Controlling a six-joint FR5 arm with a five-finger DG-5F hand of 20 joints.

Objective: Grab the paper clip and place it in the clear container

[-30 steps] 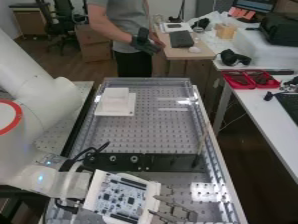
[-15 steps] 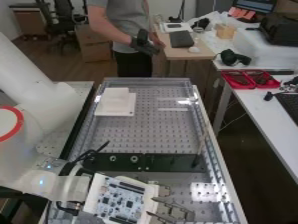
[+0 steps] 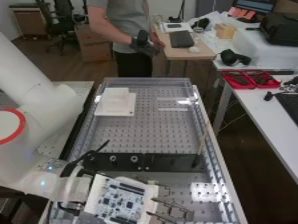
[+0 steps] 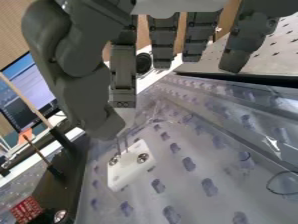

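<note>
A thin, pronged piece of metal (image 4: pixel 126 143), judged to be the paper clip, stood left of the wrist frame's centre, at a white block (image 4: pixel 126 173) with two screws. The hand (image 4: pixel 78 87) was right above it; whether it was open or closed, and whether it had hold of the clip, could not be told.

The likeliest fault was a slip: so thin a wire gave little to grip, and a slightly skewed approach could have tipped it or pushed the hand into the block. Lifting at a slant might have snagged the prongs.

Farther out, in the high frame, a black bar (image 3: pixel 171 162) crossed just beyond the hand, an edge to clear by rising first. The clear-walled tray (image 3: pixel 148 79) was perhaps the container, though that was uncertain. Past the bar lay open perforated plate (image 3: pixel 149 132), with a white stepped block (image 3: pixel 115 103) at its upper left and a thin stick (image 3: pixel 202 142) along its right side.
</note>
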